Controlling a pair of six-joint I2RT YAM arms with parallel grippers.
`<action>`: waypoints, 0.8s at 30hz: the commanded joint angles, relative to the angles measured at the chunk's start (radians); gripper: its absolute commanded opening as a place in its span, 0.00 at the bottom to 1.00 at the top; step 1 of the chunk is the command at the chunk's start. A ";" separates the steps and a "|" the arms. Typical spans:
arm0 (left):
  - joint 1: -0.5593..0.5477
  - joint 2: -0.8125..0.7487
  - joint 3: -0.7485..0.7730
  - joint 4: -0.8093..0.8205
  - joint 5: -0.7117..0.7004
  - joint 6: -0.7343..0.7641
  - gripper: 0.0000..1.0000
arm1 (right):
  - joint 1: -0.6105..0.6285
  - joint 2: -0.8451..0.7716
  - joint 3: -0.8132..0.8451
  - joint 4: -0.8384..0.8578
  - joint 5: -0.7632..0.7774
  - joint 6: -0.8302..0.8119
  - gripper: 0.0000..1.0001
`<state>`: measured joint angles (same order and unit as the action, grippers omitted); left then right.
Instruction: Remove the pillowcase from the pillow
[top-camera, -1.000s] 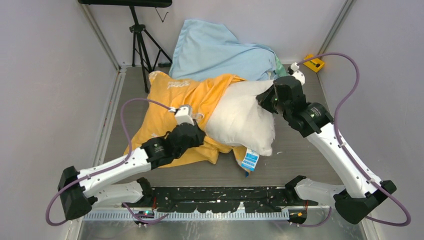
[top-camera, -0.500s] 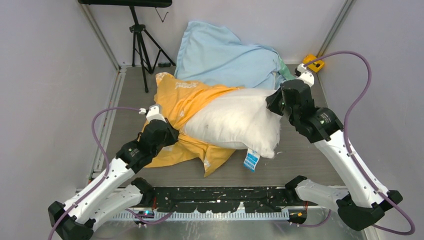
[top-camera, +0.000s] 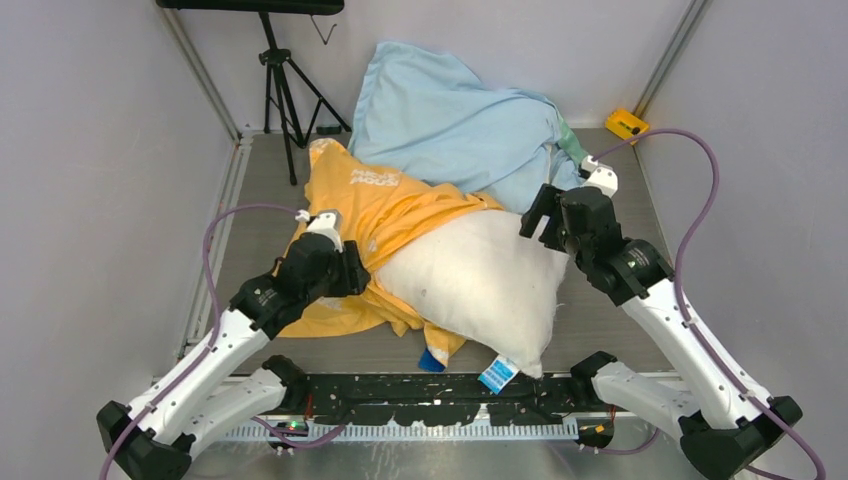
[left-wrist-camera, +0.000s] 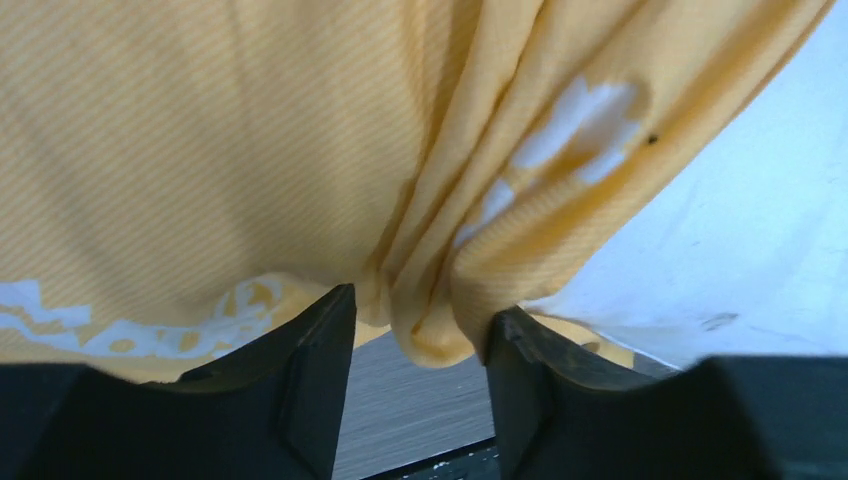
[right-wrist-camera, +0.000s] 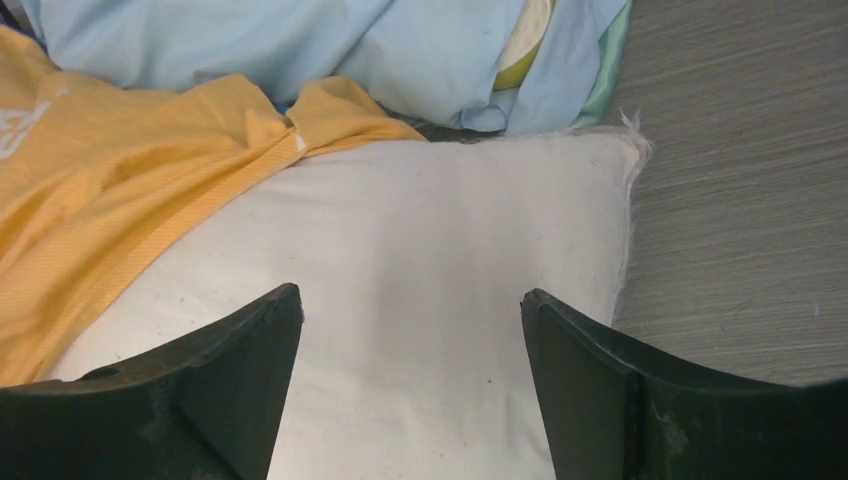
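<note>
Orange-yellow fabric pillowcase (top-camera: 370, 215) hangs loosely between the half-open jaws of my left gripper (left-wrist-camera: 420, 305) beside the plump white pillow (top-camera: 480, 285); my right gripper (right-wrist-camera: 410, 293) tilts down over it, wide open, empty.

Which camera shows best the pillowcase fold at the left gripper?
Left wrist: the pillowcase fills the frame, and a bunched fold hangs between the left gripper's fingers, with a gap on one side. In the top external view the gripper's body hides that fold. The right wrist shows only the pillowcase's edge lying over the pillow.
</note>
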<state>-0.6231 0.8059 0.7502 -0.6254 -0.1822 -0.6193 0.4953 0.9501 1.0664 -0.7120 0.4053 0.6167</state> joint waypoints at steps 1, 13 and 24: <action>0.013 -0.033 0.109 -0.063 0.144 0.118 0.58 | -0.003 -0.053 0.067 -0.040 -0.186 -0.174 0.86; 0.012 0.028 0.279 -0.153 0.146 0.163 0.79 | -0.001 0.029 -0.078 0.360 -0.204 0.091 0.89; 0.011 0.239 0.529 -0.178 0.121 0.248 0.79 | 0.230 0.117 0.058 0.247 0.052 -0.095 0.89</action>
<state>-0.6167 1.0058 1.1973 -0.8326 -0.0814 -0.4110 0.6872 1.1038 1.0336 -0.4740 0.3481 0.6228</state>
